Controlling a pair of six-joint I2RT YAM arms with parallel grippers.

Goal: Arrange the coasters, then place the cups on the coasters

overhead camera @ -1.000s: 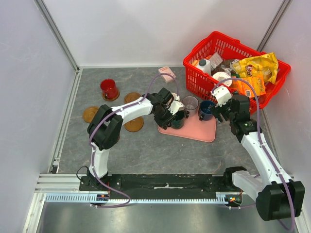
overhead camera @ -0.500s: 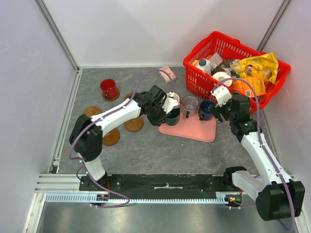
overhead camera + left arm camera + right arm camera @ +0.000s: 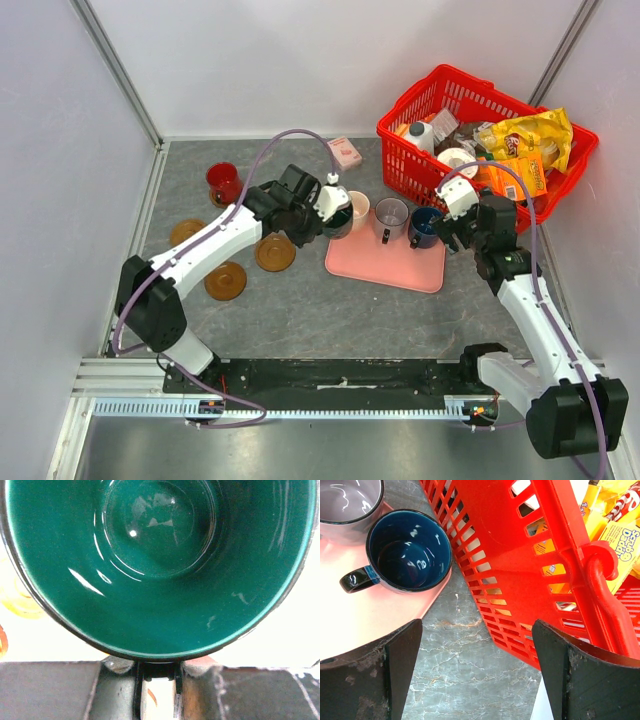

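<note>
My left gripper (image 3: 330, 216) is shut on the dark green cup (image 3: 338, 218) and holds it in the air over the left edge of the pink tray (image 3: 390, 266). In the left wrist view the cup's green inside (image 3: 160, 565) fills the frame, with the left gripper (image 3: 157, 667) clamped just under its rim. The cream cup (image 3: 359, 208), grey cup (image 3: 391, 214) and navy cup (image 3: 425, 226) stand on the tray. The red cup (image 3: 224, 183) sits on a coaster. Four bare coasters (image 3: 186, 234) (image 3: 225, 281) (image 3: 275, 254) lie on the floor. My right gripper (image 3: 447, 236) (image 3: 475, 645) is open beside the navy cup (image 3: 407, 550).
A red basket (image 3: 408, 98) (image 3: 530, 555) full of packaged goods stands at the back right, close to my right gripper. A small pink box (image 3: 343, 152) lies near the back wall. White walls bound the grey marbled floor on three sides.
My left arm has lifted the dark green cup off the pink tray and carried it left and back, stretching out as it went. The right arm has not moved.
</note>
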